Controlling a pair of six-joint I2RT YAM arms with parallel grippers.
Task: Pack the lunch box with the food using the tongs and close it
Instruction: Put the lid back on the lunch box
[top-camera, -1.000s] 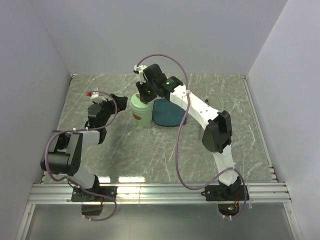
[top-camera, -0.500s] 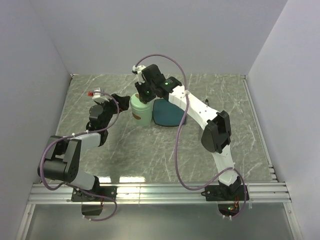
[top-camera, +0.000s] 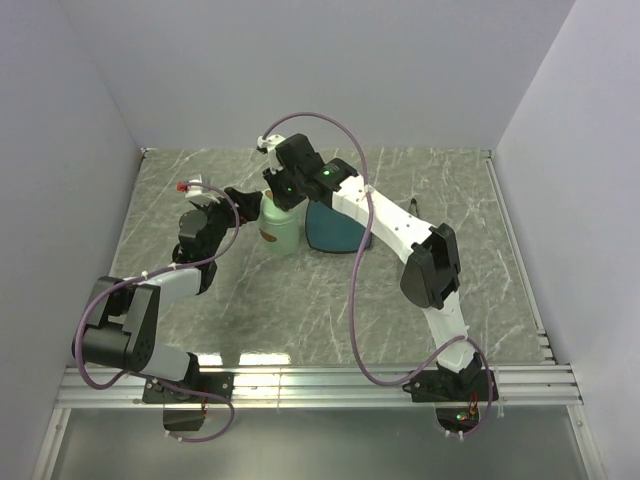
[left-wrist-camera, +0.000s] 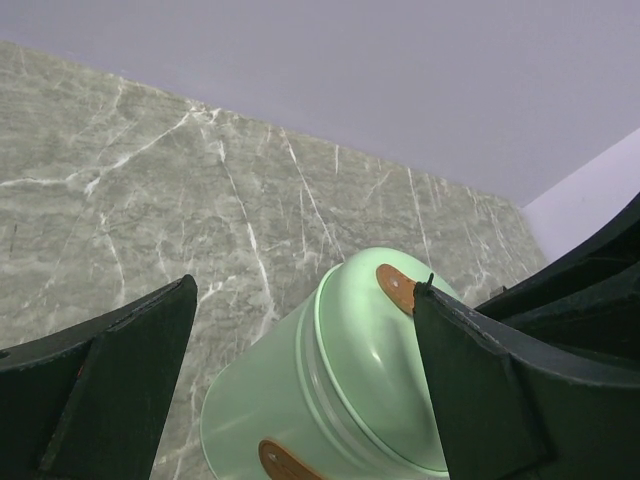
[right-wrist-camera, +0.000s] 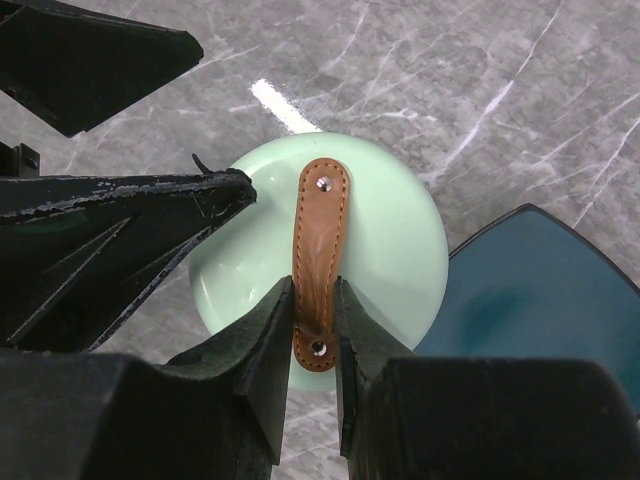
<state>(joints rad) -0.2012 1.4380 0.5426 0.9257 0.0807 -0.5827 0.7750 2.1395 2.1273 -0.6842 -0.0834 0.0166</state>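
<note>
The pale green lunch box (top-camera: 281, 232) stands upright on the marble table, just left of the teal plate. Its round lid (right-wrist-camera: 390, 250) sits on top of it. My right gripper (right-wrist-camera: 314, 290) comes down from above, shut on the lid's brown strap handle (right-wrist-camera: 320, 225). My left gripper (left-wrist-camera: 305, 290) is open, with both fingers at the left side of the box (left-wrist-camera: 270, 410). Its right-hand finger (right-wrist-camera: 150, 200) lies close against the lid's rim. In the top view the left gripper (top-camera: 245, 200) is at the box's left side. The food is out of view, and the tongs show in part beside the right arm.
The dark teal square plate (top-camera: 335, 228) lies right of the lunch box, partly under the right arm; the part that shows (right-wrist-camera: 530, 290) is bare. Grey walls close the table at the back and on both sides.
The right wrist has shifted a little to the left over the lunch box, still holding the handle. The left gripper has moved in closer to the box.
</note>
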